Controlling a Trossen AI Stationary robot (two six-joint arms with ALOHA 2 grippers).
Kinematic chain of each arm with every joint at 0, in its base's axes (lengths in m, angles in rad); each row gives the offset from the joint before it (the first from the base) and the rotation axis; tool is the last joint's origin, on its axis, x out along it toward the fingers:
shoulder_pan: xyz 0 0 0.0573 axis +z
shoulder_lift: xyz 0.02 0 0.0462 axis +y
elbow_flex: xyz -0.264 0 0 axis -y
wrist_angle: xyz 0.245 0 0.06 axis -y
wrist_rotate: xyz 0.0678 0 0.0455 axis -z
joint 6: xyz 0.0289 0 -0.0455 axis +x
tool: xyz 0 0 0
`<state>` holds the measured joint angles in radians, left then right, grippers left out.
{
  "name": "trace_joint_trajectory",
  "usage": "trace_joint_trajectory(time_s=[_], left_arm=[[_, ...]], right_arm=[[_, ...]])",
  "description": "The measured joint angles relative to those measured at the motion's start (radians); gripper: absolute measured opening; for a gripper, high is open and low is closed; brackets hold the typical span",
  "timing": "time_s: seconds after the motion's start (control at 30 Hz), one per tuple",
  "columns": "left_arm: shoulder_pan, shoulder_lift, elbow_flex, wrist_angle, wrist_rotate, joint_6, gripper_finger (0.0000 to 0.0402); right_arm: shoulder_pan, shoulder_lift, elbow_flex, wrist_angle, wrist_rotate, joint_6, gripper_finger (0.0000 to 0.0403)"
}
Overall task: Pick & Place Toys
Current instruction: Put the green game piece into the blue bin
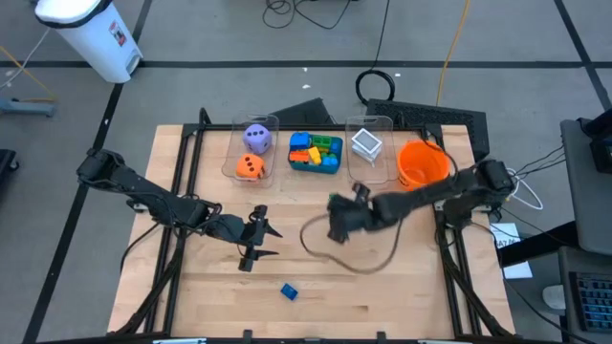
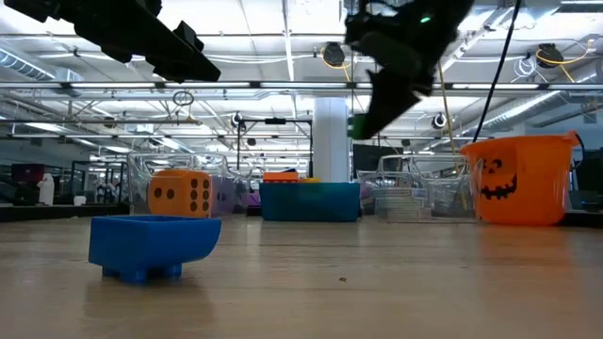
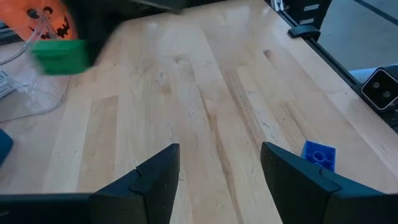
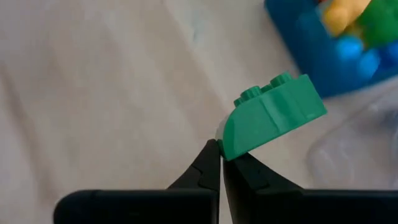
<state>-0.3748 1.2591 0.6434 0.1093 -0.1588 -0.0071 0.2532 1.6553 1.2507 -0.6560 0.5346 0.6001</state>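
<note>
My right gripper [image 4: 221,154] is shut on a green brick [image 4: 273,115] and hangs above the table's middle [image 1: 339,218], near the teal tray [image 1: 330,168] that holds several bricks. In the low view it is high up [image 2: 377,104]. My left gripper [image 3: 221,158] waits open at the table's left middle [image 1: 268,241], touching nothing. A blue brick [image 1: 289,290] lies studs down on the table toward the near edge [image 3: 318,154]. A purple die [image 1: 255,137] and an orange die [image 1: 251,167] sit in a clear bin. A boxy white object [image 1: 366,144] lies in another clear bin. My right gripper pinches the green brick by the low corner of its rounded end [image 4: 229,146], between the very ends of its two fingers. The fingers slant down from the table's right side. The brick is lifted clear of the table and sticks out past the fingertips, tilted, studs up.
An orange pumpkin-face bucket [image 1: 422,164] stands at the back right, beside the clear bins. A thin cable loop [image 1: 368,266] trails over the table under the right arm. Bare wood lies between the two grippers and along the near edge [image 1: 382,306].
</note>
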Motion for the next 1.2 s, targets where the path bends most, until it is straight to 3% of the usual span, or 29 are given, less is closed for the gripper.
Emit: trace_joint_trajectory(time_s=[0.23, 0.37, 0.57, 0.7, 1.2], left_arm=[[0.000, 0.000, 0.000, 0.000, 0.000, 0.012, 0.0230], [0.000, 0.000, 0.000, 0.000, 0.000, 0.016, 0.0230], [0.000, 0.000, 0.000, 0.001, 0.000, 0.028, 0.0230], [0.000, 0.000, 0.000, 0.006, 0.001, 0.031, 0.0230], [0.000, 0.000, 0.000, 0.016, 0.001, 0.032, 0.0230]], right_arm=[[-0.276, -0.024, 0.000, 0.159, -0.181, -0.253, 0.0000], [-0.414, -0.022, 0.000, 0.195, -0.273, -0.313, 0.0000], [-0.544, -0.001, 0.000, 0.245, -0.330, -0.362, 0.0000], [-0.583, 0.030, -0.001, 0.295, -0.392, -0.362, 0.0000], [-0.603, 0.116, 0.002, 0.346, -0.406, -0.386, 0.0000]])
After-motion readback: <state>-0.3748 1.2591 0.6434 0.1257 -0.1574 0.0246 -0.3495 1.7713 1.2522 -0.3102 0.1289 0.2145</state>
